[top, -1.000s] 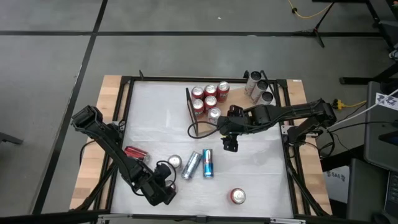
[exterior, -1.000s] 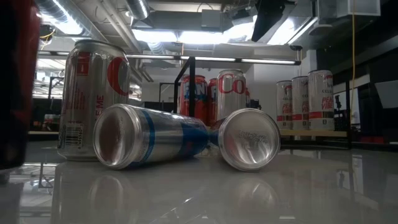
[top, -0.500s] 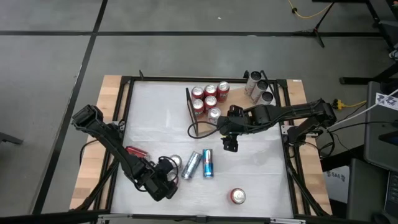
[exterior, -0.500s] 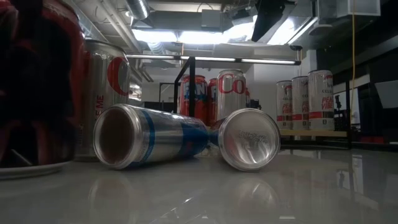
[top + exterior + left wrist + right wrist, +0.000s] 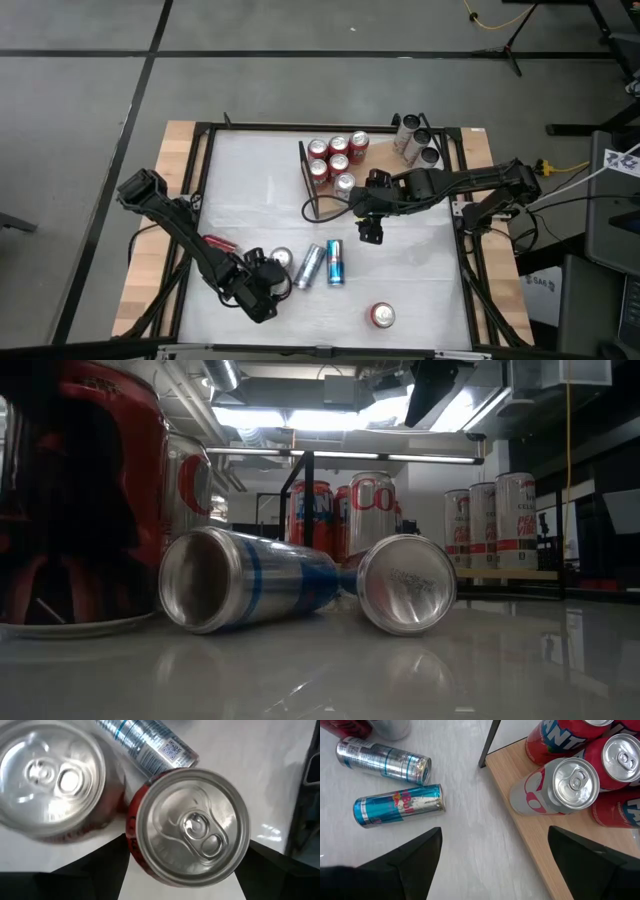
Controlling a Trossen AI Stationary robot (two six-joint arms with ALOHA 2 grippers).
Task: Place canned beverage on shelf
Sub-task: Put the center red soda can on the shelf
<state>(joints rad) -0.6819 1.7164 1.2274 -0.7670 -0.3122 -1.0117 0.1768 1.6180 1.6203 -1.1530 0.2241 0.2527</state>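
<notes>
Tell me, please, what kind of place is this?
Probably a robotics lab or workshop: bare ceiling pipes and strip lights overhead, a concrete floor with cables, and a framed white table carrying drink cans.

The floor (image 5: 300,60) around the table is grey concrete, crossed by dark seams that meet near the far left. A yellow cable (image 5: 490,20) loops across it beside a dark stand leg (image 5: 515,45). Overhead, exposed pipes and ducts (image 5: 190,390) run beneath the ceiling, and a bright strip light (image 5: 330,418) glows between them. A dark equipment rack (image 5: 610,240) stands to one side.
</notes>
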